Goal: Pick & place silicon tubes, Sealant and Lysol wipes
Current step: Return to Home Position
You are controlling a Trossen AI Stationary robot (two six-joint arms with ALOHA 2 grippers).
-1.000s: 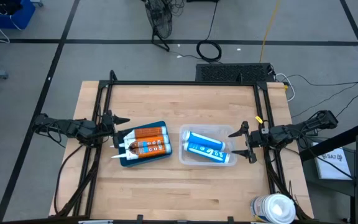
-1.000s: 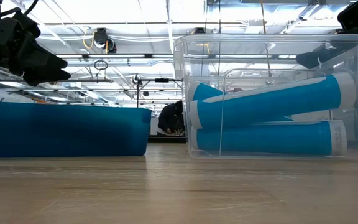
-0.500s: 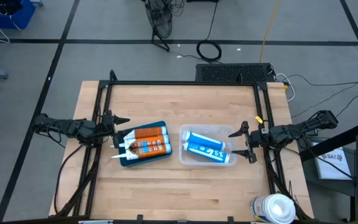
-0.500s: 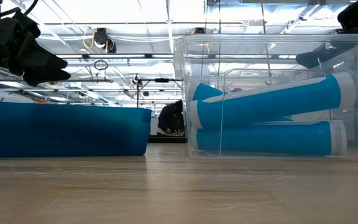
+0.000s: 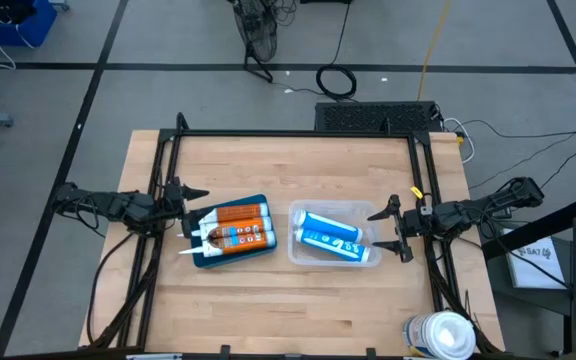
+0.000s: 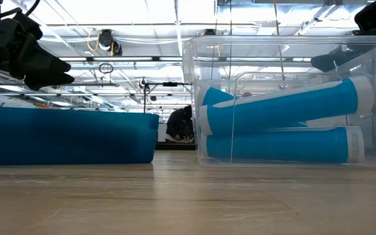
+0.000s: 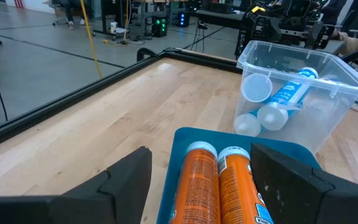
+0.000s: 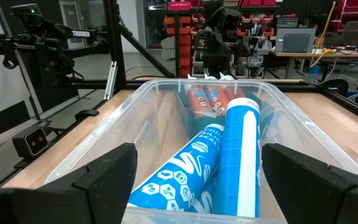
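Three orange sealant tubes (image 5: 238, 225) lie side by side in a blue tray (image 5: 258, 252) left of the table's middle. Blue-and-white silicone tubes (image 5: 330, 238) lie in a clear plastic bin (image 5: 298, 215) right of the middle. The Lysol wipes canister (image 5: 441, 335) with its white domed lid shows at the table's near right corner. My left gripper (image 5: 190, 207) is open and empty at the tray's left end, above the tubes' nozzle ends (image 7: 219, 155). My right gripper (image 5: 388, 230) is open and empty at the bin's right end (image 8: 191, 186).
A black frame (image 5: 288, 133) runs along the table's far, left and right sides. Bare wooden tabletop (image 5: 288, 300) lies near the front edge and behind the tray and bin. A person (image 6: 178, 124) shows far off in the room.
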